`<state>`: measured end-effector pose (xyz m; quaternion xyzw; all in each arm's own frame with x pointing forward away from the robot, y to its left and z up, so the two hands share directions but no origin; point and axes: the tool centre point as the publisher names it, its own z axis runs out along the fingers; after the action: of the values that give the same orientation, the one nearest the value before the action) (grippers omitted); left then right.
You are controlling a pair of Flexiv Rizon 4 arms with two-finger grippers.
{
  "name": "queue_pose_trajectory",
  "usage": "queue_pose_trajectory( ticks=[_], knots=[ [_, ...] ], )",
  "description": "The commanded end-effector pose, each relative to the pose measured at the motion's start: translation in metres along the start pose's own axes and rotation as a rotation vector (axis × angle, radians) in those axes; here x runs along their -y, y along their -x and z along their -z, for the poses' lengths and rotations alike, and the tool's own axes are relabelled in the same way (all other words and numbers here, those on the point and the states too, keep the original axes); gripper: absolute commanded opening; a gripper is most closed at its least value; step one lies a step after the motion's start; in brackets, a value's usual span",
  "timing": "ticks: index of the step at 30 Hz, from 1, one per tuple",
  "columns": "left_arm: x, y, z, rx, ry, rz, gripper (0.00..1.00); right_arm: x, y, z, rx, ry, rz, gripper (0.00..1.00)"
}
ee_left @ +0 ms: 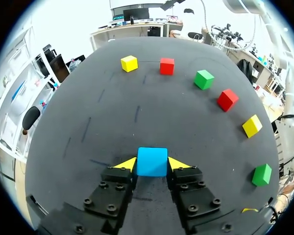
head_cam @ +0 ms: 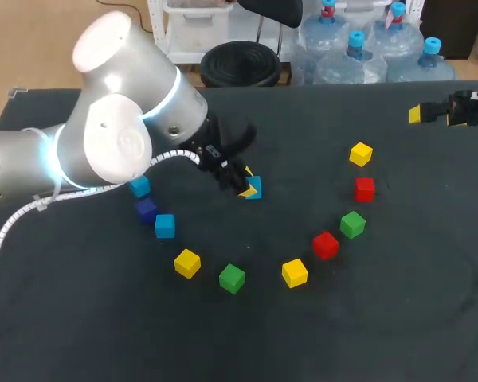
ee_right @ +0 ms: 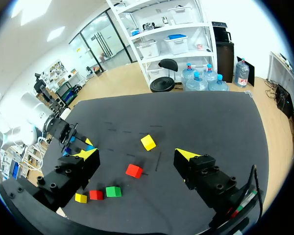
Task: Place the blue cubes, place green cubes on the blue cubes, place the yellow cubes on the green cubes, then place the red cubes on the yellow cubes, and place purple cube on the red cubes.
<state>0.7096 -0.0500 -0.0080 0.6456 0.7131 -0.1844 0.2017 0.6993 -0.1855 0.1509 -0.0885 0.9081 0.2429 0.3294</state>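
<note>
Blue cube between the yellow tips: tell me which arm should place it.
Left. The left gripper is shut on the blue cube; the right gripper hangs open and empty, far off.

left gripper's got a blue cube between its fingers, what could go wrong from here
1. The held blue cube sits only between the tips of the left gripper, so it may slip or twist when moved.
2. The purple cube and the loose blue cube lie close beside the left arm; a low sweep might knock them.
</note>
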Motion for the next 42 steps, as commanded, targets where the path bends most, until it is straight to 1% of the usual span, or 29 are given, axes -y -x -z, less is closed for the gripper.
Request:
queue_pose_trajectory(
  ticks=[1, 24, 27, 28, 29, 30, 31, 32, 33, 42],
  knots=[
    [-0.0010, -0.0015, 0.0000, -0.003, -0.003, 0.003, 0.00, -0.0005, 0.0000, -0.0002, 0.000, -0.002, 0.000, 1.00],
    [-0.0033, -0.0019, -0.0004, -0.009, -0.002, 0.007, 0.01, -0.0005, 0.0000, -0.0002, 0.000, -0.002, 0.000, 1.00],
    [-0.0036, -0.0017, -0.0005, -0.010, -0.002, 0.006, 0.10, -0.0005, 0.0000, -0.0002, 0.000, -0.002, 0.000, 1.00],
    [-0.0040, -0.0015, -0.0008, -0.013, -0.002, 0.007, 0.18, -0.0005, 0.0000, -0.0002, 0.000, -0.002, 0.000, 1.00],
    [-0.0040, -0.0015, -0.0009, -0.015, -0.003, 0.007, 0.34, -0.0005, 0.0000, -0.0002, 0.000, -0.002, 0.000, 1.00],
    [-0.0041, -0.0015, -0.0010, -0.016, -0.004, 0.007, 0.45, -0.0005, 0.0000, -0.0002, 0.000, -0.002, 0.000, 1.00],
    [-0.0041, -0.0014, -0.0010, -0.018, -0.005, 0.008, 0.63, -0.0005, 0.0000, -0.0002, 0.000, -0.002, 0.000, 1.00],
    [-0.0041, -0.0014, -0.0011, -0.020, -0.006, 0.008, 0.84, -0.0005, 0.0000, -0.0002, 0.000, -0.002, 0.000, 1.00],
    [-0.0041, -0.0014, -0.0012, -0.022, -0.007, 0.009, 1.00, -0.0005, 0.0000, -0.0002, 0.000, -0.002, 0.000, 1.00],
    [-0.0043, -0.0015, -0.0009, -0.028, -0.010, 0.013, 1.00, -0.0005, 0.0000, -0.0002, 0.000, -0.002, 0.000, 1.00]
  ],
)
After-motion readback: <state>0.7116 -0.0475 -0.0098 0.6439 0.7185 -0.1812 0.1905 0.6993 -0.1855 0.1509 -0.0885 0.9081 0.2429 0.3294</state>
